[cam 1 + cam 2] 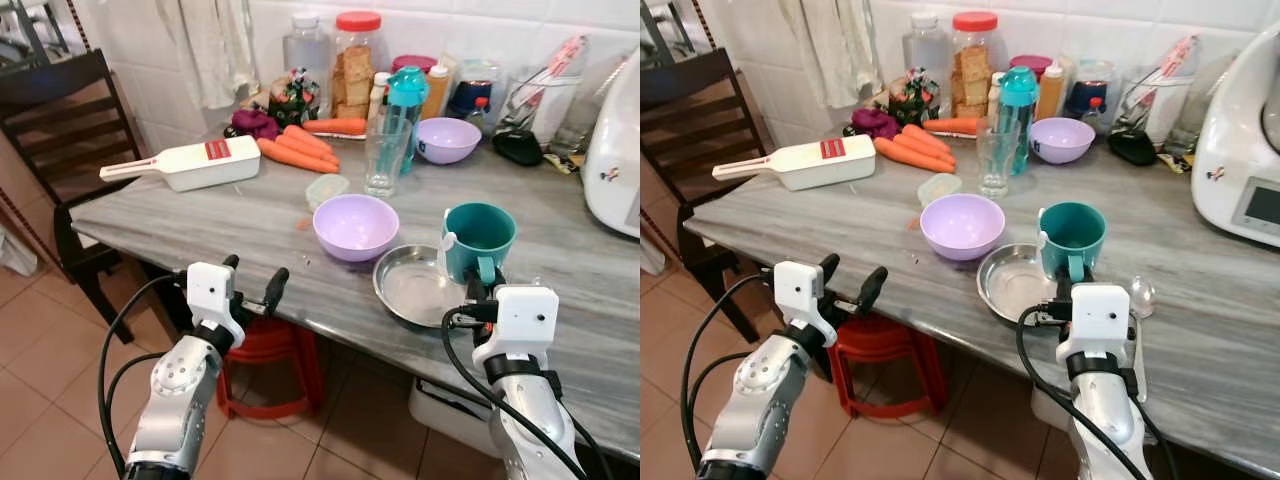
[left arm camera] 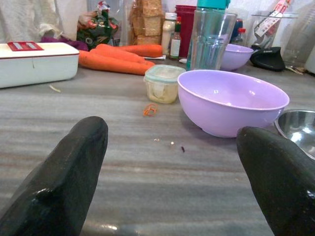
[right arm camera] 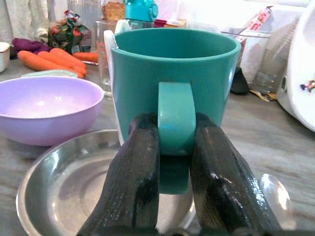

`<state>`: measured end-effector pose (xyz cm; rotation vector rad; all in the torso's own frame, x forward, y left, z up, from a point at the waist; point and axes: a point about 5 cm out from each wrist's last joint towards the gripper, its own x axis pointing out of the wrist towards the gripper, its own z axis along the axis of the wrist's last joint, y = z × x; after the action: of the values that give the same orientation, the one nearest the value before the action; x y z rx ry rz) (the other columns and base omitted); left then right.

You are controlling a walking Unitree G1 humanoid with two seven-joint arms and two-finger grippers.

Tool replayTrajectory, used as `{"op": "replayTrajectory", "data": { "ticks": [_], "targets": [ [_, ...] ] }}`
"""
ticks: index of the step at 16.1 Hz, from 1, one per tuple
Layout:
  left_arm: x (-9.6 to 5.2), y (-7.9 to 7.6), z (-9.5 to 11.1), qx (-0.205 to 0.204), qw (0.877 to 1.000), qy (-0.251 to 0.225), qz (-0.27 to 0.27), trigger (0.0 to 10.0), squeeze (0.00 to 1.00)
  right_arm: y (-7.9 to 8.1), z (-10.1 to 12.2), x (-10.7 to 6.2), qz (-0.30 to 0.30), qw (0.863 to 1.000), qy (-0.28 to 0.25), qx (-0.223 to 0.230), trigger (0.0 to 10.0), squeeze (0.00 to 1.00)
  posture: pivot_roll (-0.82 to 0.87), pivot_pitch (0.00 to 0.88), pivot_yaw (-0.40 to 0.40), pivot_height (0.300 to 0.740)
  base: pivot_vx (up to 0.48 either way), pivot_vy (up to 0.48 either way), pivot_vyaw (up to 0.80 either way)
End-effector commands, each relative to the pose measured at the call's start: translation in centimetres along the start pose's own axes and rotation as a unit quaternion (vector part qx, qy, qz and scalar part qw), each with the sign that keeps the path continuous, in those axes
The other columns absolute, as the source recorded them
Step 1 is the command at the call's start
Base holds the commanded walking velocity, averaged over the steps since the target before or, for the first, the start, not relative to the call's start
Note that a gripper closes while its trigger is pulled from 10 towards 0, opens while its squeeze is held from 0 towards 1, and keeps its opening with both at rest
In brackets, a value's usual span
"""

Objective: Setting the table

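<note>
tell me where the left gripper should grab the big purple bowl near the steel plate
Take the purple bowl by its thin rim, one finger inside and one outside, coming from the near table edge where the open left gripper waits. Its wall flares too wide to span, and it stands upright, apart from the steel plate.

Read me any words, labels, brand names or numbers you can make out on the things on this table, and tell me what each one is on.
None can be read as text.
White slicer box: red label, print too blurred.
Packet in the clear container: red and white print, too small.
White appliance: small mark and a grey display panel, both illegible.
Sauce bottles: labels too blurred.
Teal mug, held by its handle in the right gripper: unmarked on the side seen.
</note>
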<state>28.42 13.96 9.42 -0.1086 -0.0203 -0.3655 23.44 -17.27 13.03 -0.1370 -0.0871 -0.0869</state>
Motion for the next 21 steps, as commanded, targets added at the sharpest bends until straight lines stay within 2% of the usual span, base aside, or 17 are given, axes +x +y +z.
{"op": "replayTrajectory", "data": {
  "ticks": [1,4,5,8,10,12,17,21],
  "targets": [
    [-0.2,0.1,0.0,0.002,1.000,0.005,-0.001,10.0,0.00,-0.4,0.6,0.5,-0.005,1.000,-0.012,-0.001,10.0,0.00,-0.11,0.000,0.019,0.740,0.000,0.000,0.00],
    [-0.4,-0.3,-0.1,-0.010,1.000,0.008,-0.021,10.0,0.00,-1.3,0.6,1.4,-0.017,1.000,-0.012,-0.002,10.0,0.00,-0.11,0.000,0.018,0.740,0.000,0.000,0.00],
    [-0.5,-0.8,-0.2,-0.003,0.999,0.013,-0.050,10.0,0.00,-1.9,0.7,2.3,-0.028,1.000,-0.010,-0.003,10.0,0.00,-0.11,0.000,0.020,0.740,0.000,0.000,0.00],
    [-0.9,-1.7,-0.2,-0.008,0.994,0.017,-0.105,10.0,0.00,-2.4,0.8,3.6,-0.035,0.999,-0.007,0.003,10.0,0.00,-0.11,0.000,0.020,0.740,0.000,0.000,0.00],
    [-1.2,-2.3,-0.2,-0.016,0.989,0.023,-0.146,10.0,0.00,-2.5,0.7,4.5,-0.037,0.999,-0.001,0.011,10.0,0.00,-0.11,0.010,0.019,0.740,0.000,0.000,0.00],
    [-1.8,-2.9,0.1,-0.034,0.978,0.036,-0.203,10.0,0.00,-2.8,0.6,6.0,-0.037,0.999,0.003,0.014,10.0,0.00,-0.11,0.024,0.020,0.740,0.000,0.000,0.00],
    [-2.4,-3.2,0.7,-0.045,0.973,0.041,-0.221,10.0,0.00,-3.3,0.6,8.4,-0.045,0.999,0.014,0.015,10.0,0.00,-0.09,0.050,0.024,0.740,0.000,0.000,0.00],
    [-3.2,-3.3,0.9,-0.059,0.967,0.052,-0.242,10.0,0.00,-3.0,-0.3,10.3,-0.038,0.998,0.037,0.023,10.0,0.00,-0.08,0.074,0.034,0.740,0.000,0.000,0.00]
  ]
}}
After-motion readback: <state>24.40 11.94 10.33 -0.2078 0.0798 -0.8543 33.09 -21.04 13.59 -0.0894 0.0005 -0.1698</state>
